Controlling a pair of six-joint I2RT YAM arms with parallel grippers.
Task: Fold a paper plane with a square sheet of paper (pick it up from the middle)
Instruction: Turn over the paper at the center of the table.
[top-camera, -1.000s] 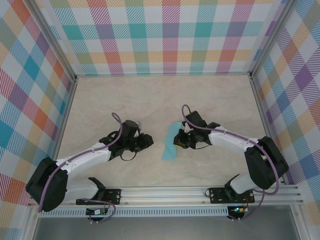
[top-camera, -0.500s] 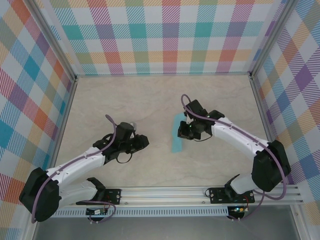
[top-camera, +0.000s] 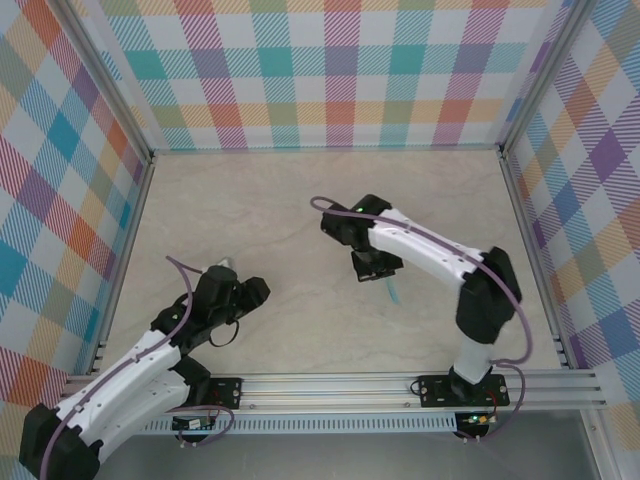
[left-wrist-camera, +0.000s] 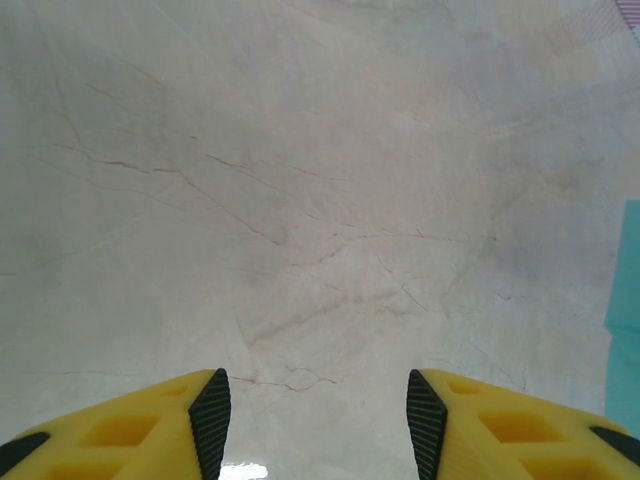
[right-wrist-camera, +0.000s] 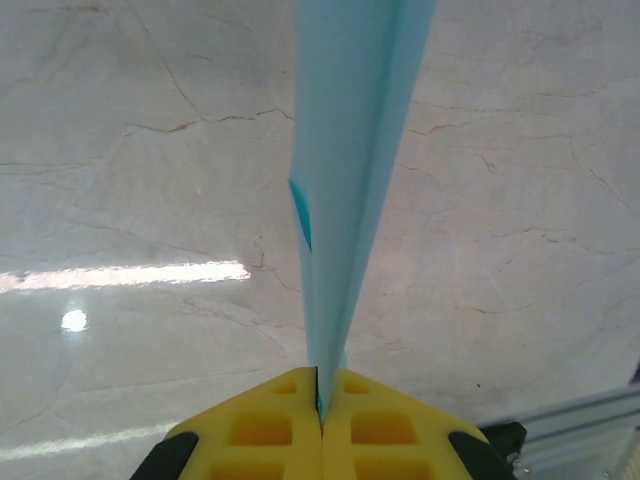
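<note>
just right of centre in the top view, the right gripper (top-camera: 372, 266) is clamped on the paper plane (top-camera: 393, 291), which shows there as a thin teal sliver angling toward the lower right. in the right wrist view its yellow fingers (right-wrist-camera: 260, 428) meet at bottom centre, and the folded paper runs up from between them to the top edge, over the marble table (right-wrist-camera: 120, 150). at lower left of the top view, well apart, the left gripper (top-camera: 252, 291) has its jaws moderately apart, over bare tabletop.

Bright, even light (some glare)
</note>
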